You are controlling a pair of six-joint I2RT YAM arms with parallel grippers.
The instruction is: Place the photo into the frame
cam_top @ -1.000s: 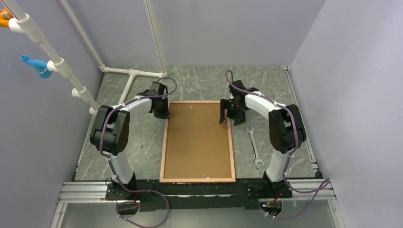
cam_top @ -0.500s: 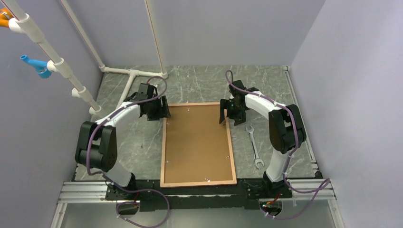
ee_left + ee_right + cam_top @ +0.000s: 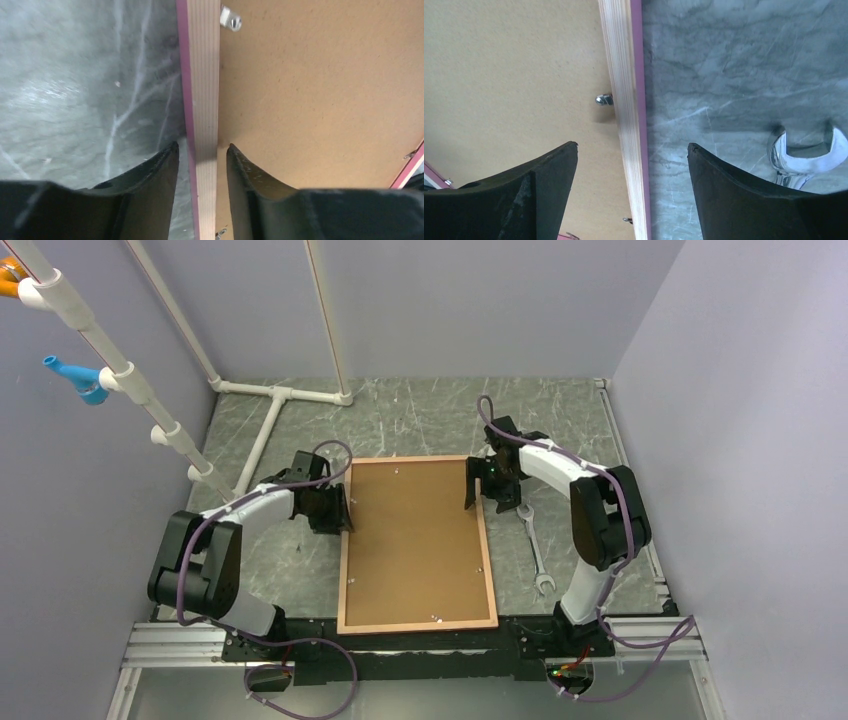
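The frame (image 3: 345, 570), with narrow pinkish light-wood edges, lies flat on the table with its back up. The plain brown backing board (image 3: 415, 540) fills it. The photo is hidden. My left gripper (image 3: 338, 518) straddles the frame's left rail (image 3: 202, 75). Its jaws are a narrow gap apart, with a sliver of space on each side of the rail (image 3: 201, 146). My right gripper (image 3: 477, 492) is wide open over the right rail (image 3: 621, 75) near the far corner, one finger above the board and one above the table (image 3: 632, 145).
A silver wrench (image 3: 533, 548) lies on the table just right of the frame, and its open end shows in the right wrist view (image 3: 804, 155). Small metal clips (image 3: 230, 19) sit along the board's edges. White pipes (image 3: 275, 400) run at the back left. Walls close three sides.
My left gripper has slid from the frame's far left corner toward me along the left rail. The frame's far end shifted slightly. The right gripper stayed near the right rail.
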